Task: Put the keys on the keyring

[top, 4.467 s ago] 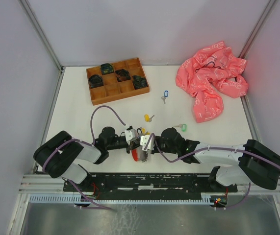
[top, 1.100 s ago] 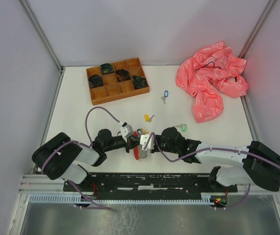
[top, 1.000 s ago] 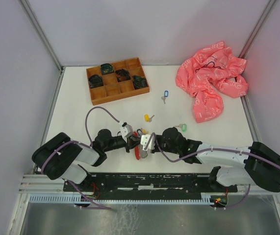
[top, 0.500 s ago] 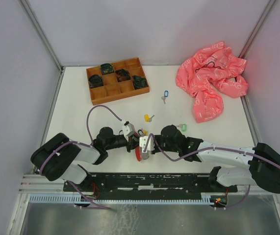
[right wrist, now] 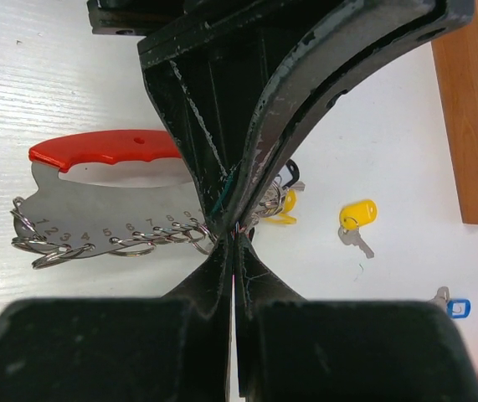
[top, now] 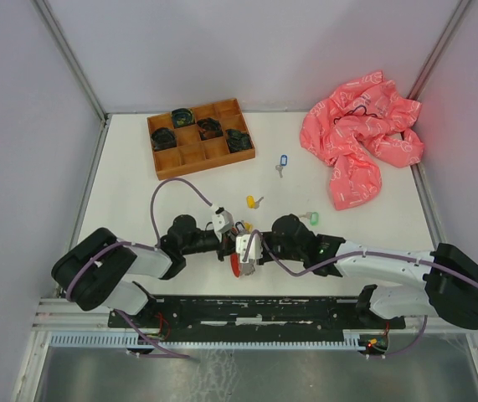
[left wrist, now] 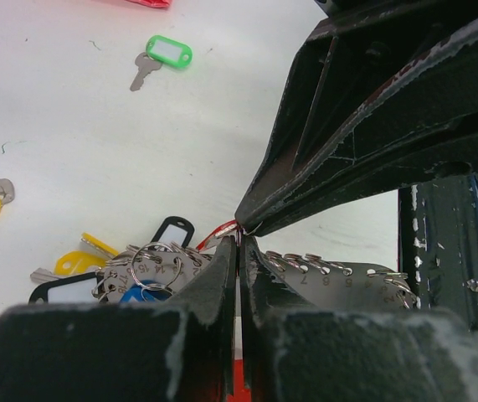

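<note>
The keyring is a numbered metal plate (right wrist: 105,205) with a red grip (top: 237,265) and several small wire rings (left wrist: 339,272); a few tagged keys (left wrist: 79,261) hang on it. My left gripper (left wrist: 239,243) and right gripper (right wrist: 234,239) meet tip to tip just above it, both shut. A thin wire ring of the keyring shows pinched at the right gripper's tip (left wrist: 249,223). Whether the left gripper (top: 230,241) also grips it I cannot tell. Loose keys lie beyond: yellow-tagged (top: 253,201), green-tagged (top: 310,219) and blue-tagged (top: 282,161).
A wooden compartment tray (top: 198,156) holding dark coiled items stands at the back left. A crumpled pink cloth (top: 360,138) lies at the back right. White walls close in the table (top: 130,193) on three sides.
The left jaws parted a little and shut again. Both wrists shifted slightly over the keyring, staying tip to tip. The loose keys have not moved.
</note>
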You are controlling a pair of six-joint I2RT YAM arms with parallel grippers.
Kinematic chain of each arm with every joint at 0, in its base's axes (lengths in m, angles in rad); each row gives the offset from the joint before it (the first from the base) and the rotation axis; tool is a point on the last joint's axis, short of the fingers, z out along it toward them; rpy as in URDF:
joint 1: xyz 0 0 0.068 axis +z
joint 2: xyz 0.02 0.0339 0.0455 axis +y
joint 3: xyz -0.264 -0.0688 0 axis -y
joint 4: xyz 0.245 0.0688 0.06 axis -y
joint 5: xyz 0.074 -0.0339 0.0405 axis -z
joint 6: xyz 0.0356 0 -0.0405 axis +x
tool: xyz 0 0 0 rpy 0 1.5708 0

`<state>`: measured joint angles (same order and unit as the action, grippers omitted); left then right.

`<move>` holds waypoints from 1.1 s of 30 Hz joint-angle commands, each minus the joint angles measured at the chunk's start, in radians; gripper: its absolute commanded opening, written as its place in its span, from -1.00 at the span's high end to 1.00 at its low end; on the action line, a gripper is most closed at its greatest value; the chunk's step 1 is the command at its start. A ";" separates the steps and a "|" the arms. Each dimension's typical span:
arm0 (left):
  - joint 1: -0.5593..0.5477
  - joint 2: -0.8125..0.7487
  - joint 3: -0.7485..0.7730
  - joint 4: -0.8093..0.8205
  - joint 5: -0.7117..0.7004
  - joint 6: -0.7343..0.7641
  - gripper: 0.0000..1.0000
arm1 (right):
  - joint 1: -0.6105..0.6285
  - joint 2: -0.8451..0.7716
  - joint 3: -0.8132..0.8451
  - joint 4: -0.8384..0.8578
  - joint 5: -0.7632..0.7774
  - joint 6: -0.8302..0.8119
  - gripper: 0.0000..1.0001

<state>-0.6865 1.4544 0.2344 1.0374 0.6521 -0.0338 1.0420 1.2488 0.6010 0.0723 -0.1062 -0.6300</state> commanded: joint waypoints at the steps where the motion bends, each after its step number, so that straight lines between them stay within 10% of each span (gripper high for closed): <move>1: 0.000 -0.041 0.013 -0.011 -0.005 0.033 0.95 | 0.002 -0.041 0.011 -0.006 0.113 0.020 0.99; 22: -0.001 -0.057 -0.025 0.117 -0.068 -0.053 0.95 | 0.001 0.057 -0.054 0.117 0.019 0.157 0.99; 33: -0.005 -0.044 -0.061 0.240 -0.146 -0.088 0.95 | -0.016 0.047 -0.166 0.468 -0.097 0.260 0.99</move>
<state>-0.6907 1.4258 0.1829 1.0946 0.5682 -0.0555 1.0306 1.2995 0.4664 0.3668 -0.1139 -0.4297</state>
